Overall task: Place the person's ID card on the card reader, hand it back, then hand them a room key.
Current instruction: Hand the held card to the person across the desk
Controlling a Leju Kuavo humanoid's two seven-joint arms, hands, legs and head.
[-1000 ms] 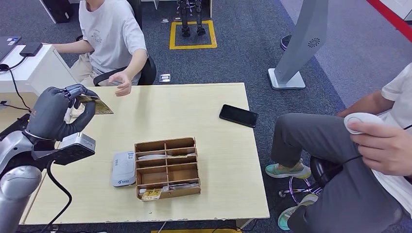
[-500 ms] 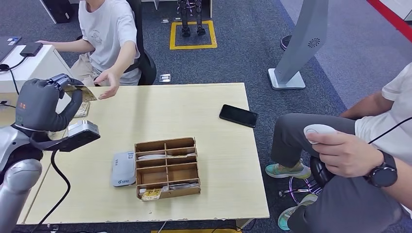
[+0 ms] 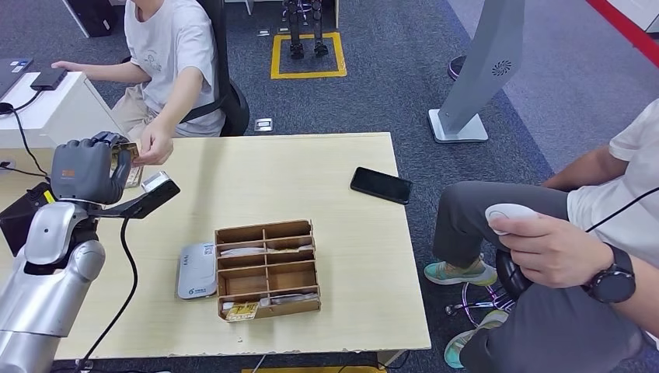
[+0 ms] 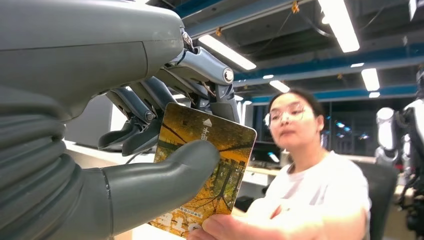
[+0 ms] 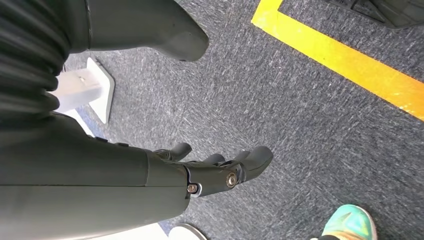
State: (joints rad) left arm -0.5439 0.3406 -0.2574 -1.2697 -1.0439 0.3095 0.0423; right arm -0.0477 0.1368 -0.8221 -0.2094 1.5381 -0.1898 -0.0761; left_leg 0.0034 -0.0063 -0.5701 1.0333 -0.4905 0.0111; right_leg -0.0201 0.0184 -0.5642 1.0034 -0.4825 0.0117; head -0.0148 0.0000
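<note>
My left hand (image 3: pixel 89 169) is raised over the table's far left corner and pinches a yellow autumn-patterned card (image 3: pixel 128 151) between thumb and fingers. In the left wrist view the card (image 4: pixel 222 142) stands upright under my thumb (image 4: pixel 165 175), and the seated person's fingertips (image 4: pixel 225 227) touch its lower edge. That person's hand (image 3: pixel 155 146) reaches to the card from the far side. The white card reader (image 3: pixel 197 270) lies on the table (image 3: pixel 311 171) beside a brown cardboard organiser (image 3: pixel 268 268) holding another yellow card (image 3: pixel 242 311). My right hand (image 5: pixel 220 172) hangs over the carpet, fingers apart, holding nothing.
A black phone (image 3: pixel 381 185) lies near the table's right edge. A second person sits at the right holding a white controller (image 3: pixel 513 214). A white desk (image 3: pixel 54 109) with cables stands at the far left. A grey stand (image 3: pixel 482 78) rises behind the table.
My left hand has carried the card farther left and back toward the seated person. Their hand has come forward and now touches the card.
</note>
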